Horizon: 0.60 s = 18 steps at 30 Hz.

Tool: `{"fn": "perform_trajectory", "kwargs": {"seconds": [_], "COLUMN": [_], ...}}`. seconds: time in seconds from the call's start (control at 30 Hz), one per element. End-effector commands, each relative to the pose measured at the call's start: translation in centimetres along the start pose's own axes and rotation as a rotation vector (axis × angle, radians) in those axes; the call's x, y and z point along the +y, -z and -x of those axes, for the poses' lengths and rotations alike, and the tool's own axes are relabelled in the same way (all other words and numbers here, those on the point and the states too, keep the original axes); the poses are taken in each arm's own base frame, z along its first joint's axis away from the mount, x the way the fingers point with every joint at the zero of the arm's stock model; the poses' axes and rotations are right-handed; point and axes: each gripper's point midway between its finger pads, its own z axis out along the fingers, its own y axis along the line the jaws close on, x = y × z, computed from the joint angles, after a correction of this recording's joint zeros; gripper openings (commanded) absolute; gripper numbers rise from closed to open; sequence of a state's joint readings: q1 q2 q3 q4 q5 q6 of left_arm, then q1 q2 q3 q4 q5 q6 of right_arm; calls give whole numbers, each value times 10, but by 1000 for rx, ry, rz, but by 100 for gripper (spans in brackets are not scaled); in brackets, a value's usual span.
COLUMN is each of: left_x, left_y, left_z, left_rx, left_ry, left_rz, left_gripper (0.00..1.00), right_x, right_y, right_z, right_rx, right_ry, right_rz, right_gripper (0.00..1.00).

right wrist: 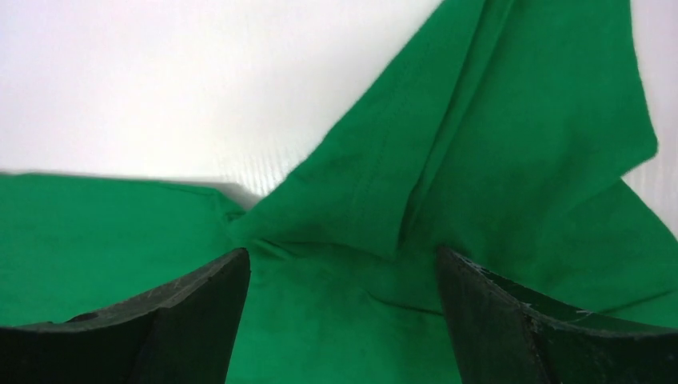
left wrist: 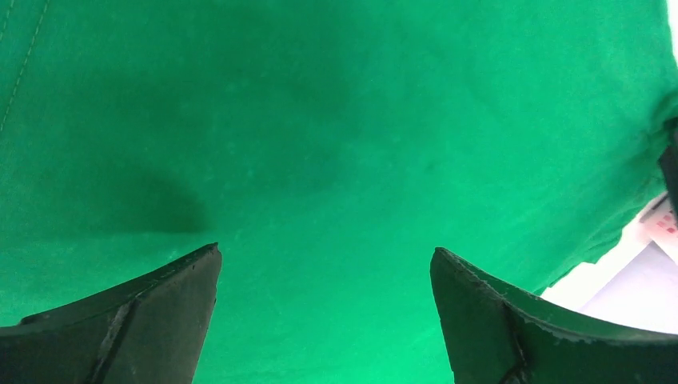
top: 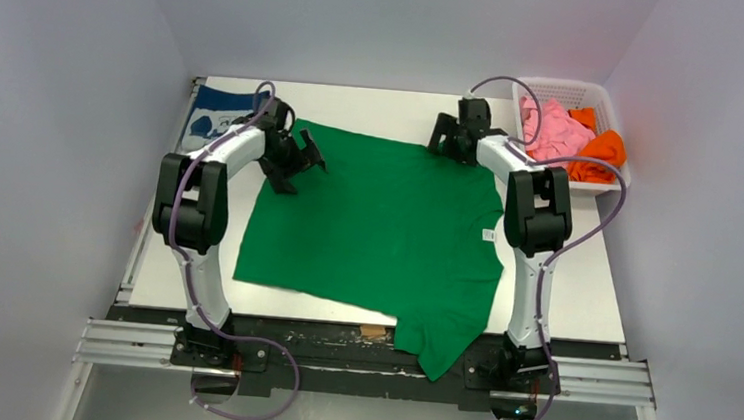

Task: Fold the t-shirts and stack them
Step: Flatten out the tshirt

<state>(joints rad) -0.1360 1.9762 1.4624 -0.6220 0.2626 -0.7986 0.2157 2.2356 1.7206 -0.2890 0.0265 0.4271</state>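
Observation:
A bright green t-shirt (top: 376, 230) lies spread flat over the middle of the white table (top: 583, 287), and one sleeve hangs over the near edge. My left gripper (top: 303, 165) hovers open over the shirt's far left corner. In the left wrist view green cloth (left wrist: 336, 128) fills the space beyond the open left gripper (left wrist: 326, 256), with nothing between the fingers. My right gripper (top: 449, 138) is at the shirt's far right corner. It stands open (right wrist: 342, 256) just above a creased, folded-over sleeve (right wrist: 448, 160). A folded navy t-shirt (top: 213, 117) with a white print rests at the far left.
A white basket (top: 558, 84) at the far right corner holds a pink shirt (top: 555, 129) and an orange shirt (top: 601, 153). Grey walls close in on both sides. A metal rail (top: 366, 362) runs along the near edge between the arm bases.

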Motion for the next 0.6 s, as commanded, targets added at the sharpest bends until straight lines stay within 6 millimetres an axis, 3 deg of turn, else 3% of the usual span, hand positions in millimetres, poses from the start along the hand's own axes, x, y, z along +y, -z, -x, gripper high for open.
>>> {"fn": "perform_trajectory", "kwargs": {"seconds": [0.0,0.3,0.4,0.57], "left_x": [-3,26,28,32], "left_y": [8,5,4,2], "left_z": [-4,-5,-6,-7], "left_rx": [-7,-31,-28,-20], "left_ry": [-22,-19,-19,-17], "left_rz": [-23,108,116,133], "left_gripper": [100,100,100,100], "right_x": [17,31,46,86], "right_y": [-4,-32,-40,-48], "right_z": [25,36,55,104], "right_rx": [-74,-110,-171,-288], "right_ry": [-21,-29,-72,-171], "right_rz": [59,113,166,324], "right_gripper": [85,84,84,84]}}
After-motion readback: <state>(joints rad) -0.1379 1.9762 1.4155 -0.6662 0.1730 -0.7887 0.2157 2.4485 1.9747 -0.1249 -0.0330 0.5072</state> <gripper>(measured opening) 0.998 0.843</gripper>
